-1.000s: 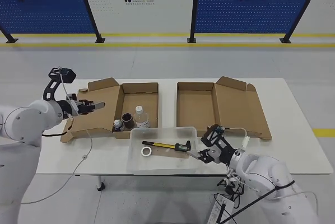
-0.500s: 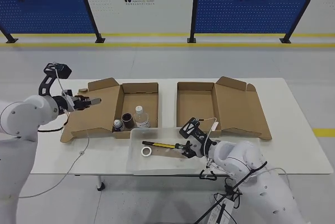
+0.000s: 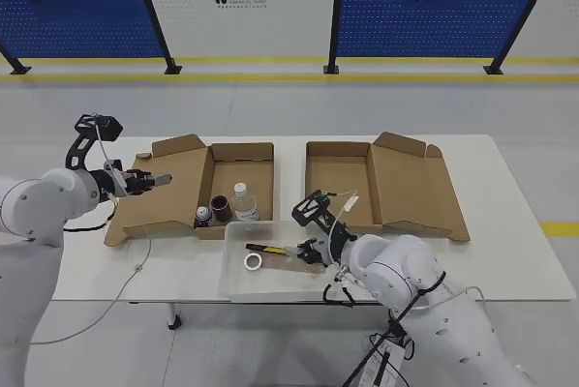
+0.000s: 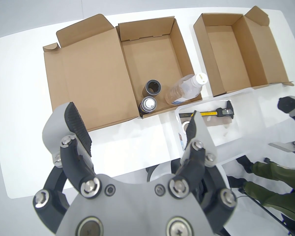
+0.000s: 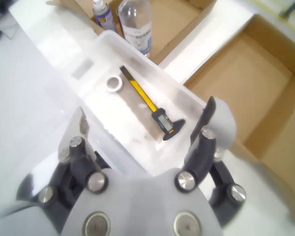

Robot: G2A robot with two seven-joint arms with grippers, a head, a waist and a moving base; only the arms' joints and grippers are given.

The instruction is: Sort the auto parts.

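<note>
Right jaws: apart, nothing gripped. They sit over the right end of the white tray. In the right wrist view, the display head of the caliper lies in the gap between the two fingers and is not clamped. Can't tell whether the fingertips touch it.

The caliper lies flat on the tray floor, lengthwise, with its yellow beam pointing away from the jaws. A white ring lies flat beside the beam's thin end, close to it but apart.

Left jaws: apart, holding nothing. They're out over the folded-open flap of the left cardboard box, well away from the tray.

Already in the left box, at its near end:
- a clear bottle with a white cap
- a spray can
- a black cylinder

All three are upright and close together, just behind the tray's back wall. The right cardboard box is open with its flap spread to the right. Its near end is just behind the tray's right half.

The bench is white, with both boxes side by side along the middle and the tray at the front edge between them. The room has a grey floor with a yellow line past the bench. Behind that are blue mesh panels on black feet.
</note>
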